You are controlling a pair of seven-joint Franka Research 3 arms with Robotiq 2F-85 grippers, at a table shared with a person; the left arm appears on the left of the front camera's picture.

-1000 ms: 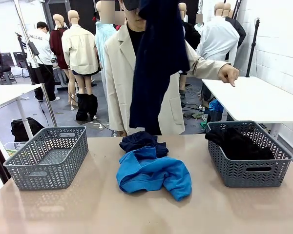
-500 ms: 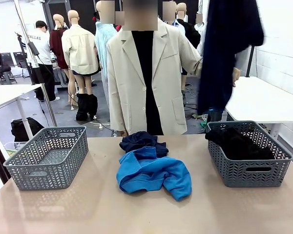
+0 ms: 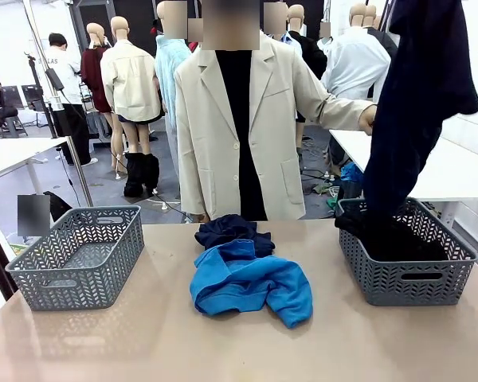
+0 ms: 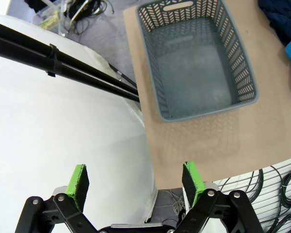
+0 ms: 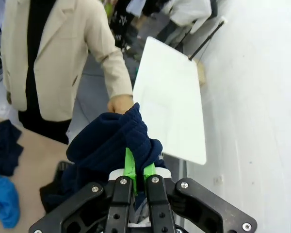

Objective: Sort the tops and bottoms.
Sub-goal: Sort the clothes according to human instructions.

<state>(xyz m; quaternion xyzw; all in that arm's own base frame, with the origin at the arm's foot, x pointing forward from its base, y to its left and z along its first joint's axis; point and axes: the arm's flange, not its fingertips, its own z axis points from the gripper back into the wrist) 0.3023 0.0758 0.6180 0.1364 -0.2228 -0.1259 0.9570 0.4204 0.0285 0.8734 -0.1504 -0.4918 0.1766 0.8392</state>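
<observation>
A: The right tool (image 5: 138, 170)?
B: Pinching a dark navy garment (image 3: 418, 95), which hangs down to the right basket (image 3: 398, 285).
A: The left tool (image 4: 136, 178)?
B: Spread, holding nothing. The blue top (image 3: 251, 282) lies mid-worktop (image 3: 143, 342), touching another navy piece (image 3: 231, 229).
</observation>
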